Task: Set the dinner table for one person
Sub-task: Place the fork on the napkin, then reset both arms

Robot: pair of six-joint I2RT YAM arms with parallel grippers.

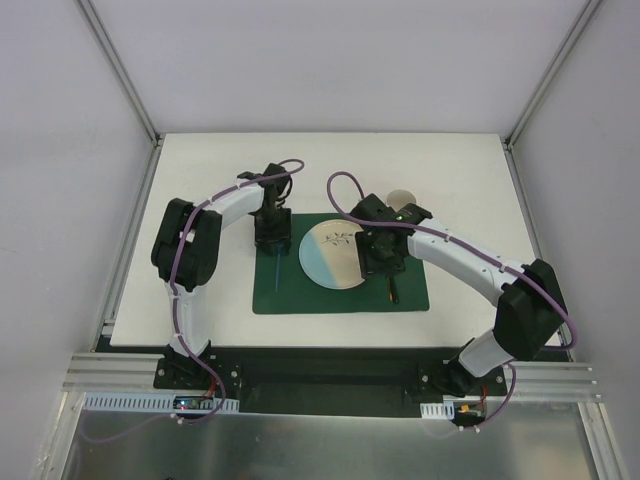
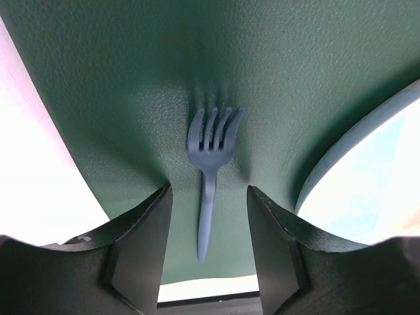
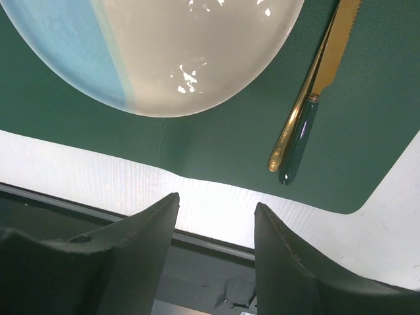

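L to R: 1 white matte rect. dinner table lay under 1 pebbled green placemat. L gripper, fingers apart, hung over 1 matte blue 4-tined fork. Then 1 glossy round plate. R gripper was likewise apart, empty, beside 1 gold-bladed, green-handled knife.

One placemat, one plate, one fork, one knife, one cup.

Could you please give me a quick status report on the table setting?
Left end effector open above fork; right end effector open near knife. Plate on placemat on dinner table. Nothing in the way.
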